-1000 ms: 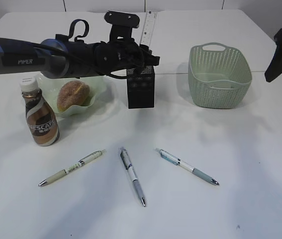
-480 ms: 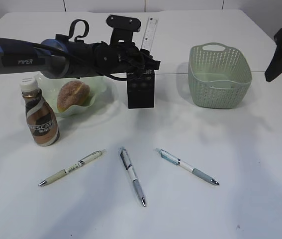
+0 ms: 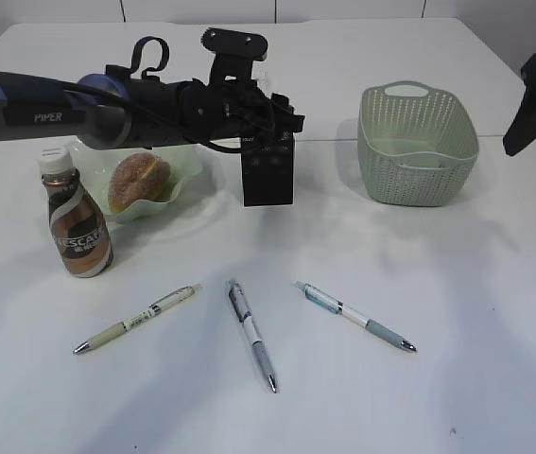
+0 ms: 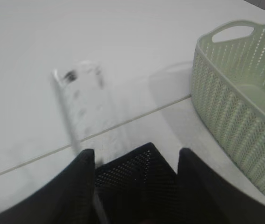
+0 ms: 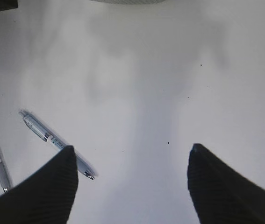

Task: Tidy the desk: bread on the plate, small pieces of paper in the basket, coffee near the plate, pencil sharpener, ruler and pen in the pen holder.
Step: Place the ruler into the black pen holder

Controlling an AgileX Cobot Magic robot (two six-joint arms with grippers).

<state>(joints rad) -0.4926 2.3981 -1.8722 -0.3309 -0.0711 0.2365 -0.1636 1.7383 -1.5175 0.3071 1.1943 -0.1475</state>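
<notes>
- Above the pen holder (image 4: pixel 137 179), the ruler (image 4: pixel 83 109) is showing as a blurred streak between the left gripper's (image 4: pixel 134 175) parted fingers.
- Bread (image 3: pixel 139 180) is sitting in the plate (image 3: pixel 187 165).
- Right gripper (image 5: pixel 130 186) is hanging wide open over bare desk (image 5: pixel 169 70).

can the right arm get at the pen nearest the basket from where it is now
Probably yes: the right gripper hangs open and empty, and that pen lies alone on bare desk, with nothing between them.
</notes>
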